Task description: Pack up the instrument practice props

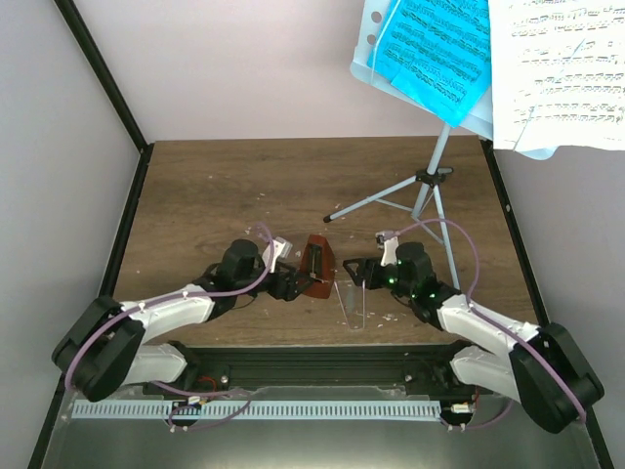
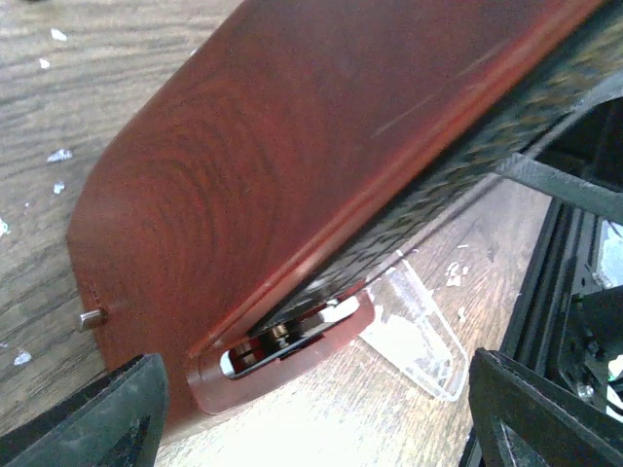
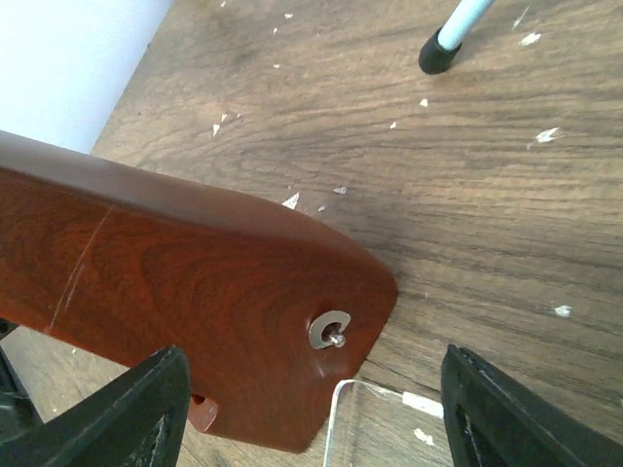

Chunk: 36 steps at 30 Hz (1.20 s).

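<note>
— Starting left: how is the left gripper (image 1: 291,284)?
— Jaws spread apart, nothing clamped. The metronome (image 1: 314,266) lies just to its right, midway between the arms
— Its long axis?
— Seems to run away from the bases, tip farthest. Right of it the clear cover (image 1: 352,301) lies on the table (image 1: 215,195), then the right gripper (image 1: 361,274), also spread wide
— Which is nearer?
— The left, I'd judge

left gripper (image 1: 293,284) and right gripper (image 1: 357,274) point toward each other, near but apart; both arms lie low, elbows out, forearms angled inward; each gripper's jaws are spread wide
</note>
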### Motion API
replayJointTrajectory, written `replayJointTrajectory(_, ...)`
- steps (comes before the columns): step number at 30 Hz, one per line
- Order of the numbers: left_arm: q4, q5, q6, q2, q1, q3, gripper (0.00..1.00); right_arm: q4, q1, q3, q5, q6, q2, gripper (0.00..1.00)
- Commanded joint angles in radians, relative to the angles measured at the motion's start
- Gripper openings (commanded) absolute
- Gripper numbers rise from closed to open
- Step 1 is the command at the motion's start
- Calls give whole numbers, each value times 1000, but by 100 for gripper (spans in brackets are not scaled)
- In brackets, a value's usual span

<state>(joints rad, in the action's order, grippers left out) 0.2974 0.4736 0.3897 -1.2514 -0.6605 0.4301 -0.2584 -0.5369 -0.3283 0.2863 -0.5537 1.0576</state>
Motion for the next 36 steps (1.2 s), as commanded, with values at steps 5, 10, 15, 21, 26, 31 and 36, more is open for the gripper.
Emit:
replayJointTrajectory(5, -5, -16, -25, -84, 3, 47, 86, -33, -27, -103, 79, 13, 163, 69)
replayJointTrajectory(10, -16, 14, -39, -101, -6, 59, 85, -79, -37, -148, 106, 39, 255, 68)
replayJointTrajectory(15, -18, 28, -49, -100, -35, 64, 85, -88, -37, -221, 106, 90, 346, 68)
replayJointTrajectory(21, -47, -2, -52, -71, -57, 56, 85, -43, -37, -260, 35, 119, 347, 75)
replayJointTrajectory(26, -132, -109, -22, 45, -56, 53, 85, 70, -37, -219, -63, 88, 230, 83)
replayJointTrajectory(31, -373, -204, 37, 229, -28, 199, 89, 293, -33, -197, -186, 70, 118, 86)
replayJointTrajectory(36, -634, -86, -78, 283, 47, 503, 95, 501, -30, -198, -209, 40, 36, 86)
